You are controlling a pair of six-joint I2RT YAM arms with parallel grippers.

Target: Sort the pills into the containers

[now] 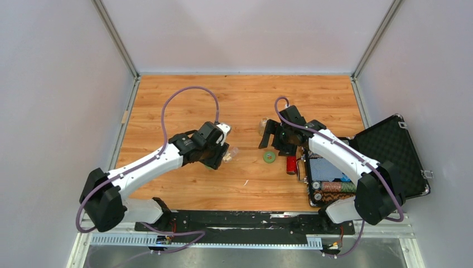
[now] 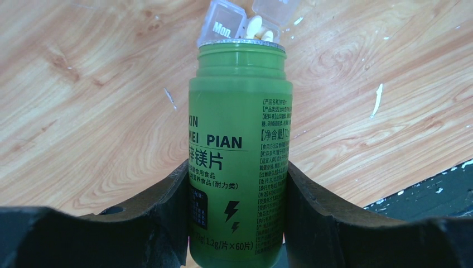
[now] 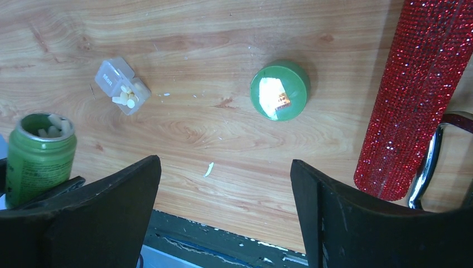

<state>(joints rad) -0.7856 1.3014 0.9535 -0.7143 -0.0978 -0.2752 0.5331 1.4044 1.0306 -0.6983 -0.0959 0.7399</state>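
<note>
My left pincer [image 2: 237, 184] grips the green bottle [image 2: 240, 134]; I should tip gently, mouth right over the clear box [image 2: 223, 23]. Right pincer [image 3: 223, 167] hangs open, empty

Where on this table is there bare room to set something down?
The far strip of table along the back wall is bare. So is the near middle, between the green cap and the black rail, but for a white fleck. It is crowded around the pill box, red tube and black case.

Robot lab cell, white walls [image 1: 56, 84], aluminium frame [image 1: 118, 40], wooden tabletop [image 1: 245, 97]
</note>
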